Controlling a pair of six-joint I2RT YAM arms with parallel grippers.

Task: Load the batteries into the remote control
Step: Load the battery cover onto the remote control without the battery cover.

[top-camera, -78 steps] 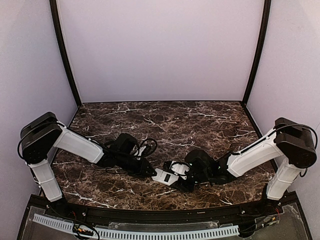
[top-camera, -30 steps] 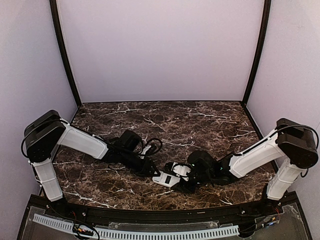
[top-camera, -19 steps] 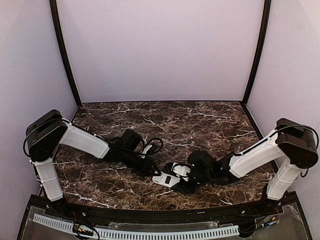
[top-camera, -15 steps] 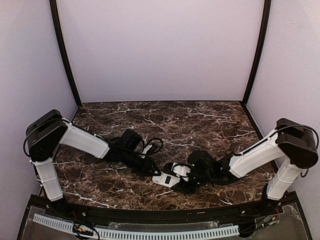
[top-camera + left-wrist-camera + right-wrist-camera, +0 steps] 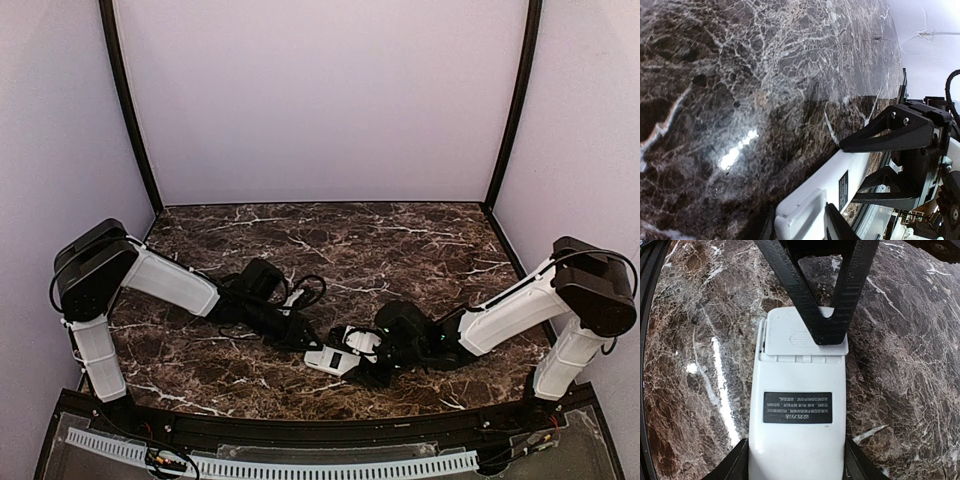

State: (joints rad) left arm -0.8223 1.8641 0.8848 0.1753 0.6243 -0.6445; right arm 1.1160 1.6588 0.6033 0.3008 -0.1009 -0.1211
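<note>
The remote control [image 5: 333, 357] lies back up on the marble, white with a black label; it also shows in the right wrist view [image 5: 797, 440] and the left wrist view [image 5: 855, 170]. Its battery cover [image 5: 785, 335] sits over the compartment at the far end. My right gripper [image 5: 797, 467] is shut on the remote's near end, one finger on each long side. My left gripper [image 5: 829, 335] is part open, with its tips resting on the cover's right part. In the top view the two grippers, left [image 5: 316, 345] and right [image 5: 366, 358], meet at the remote. The batteries are not in view.
The dark marble table [image 5: 400, 250] is walled by lilac panels on three sides. A black rail [image 5: 300, 430] runs along the near edge, just in front of the remote. The left arm's cables [image 5: 300, 295] loop above its wrist.
Over the earlier frames the left arm slid a little to the right, toward the remote. In the last half second nothing visibly moved.
</note>
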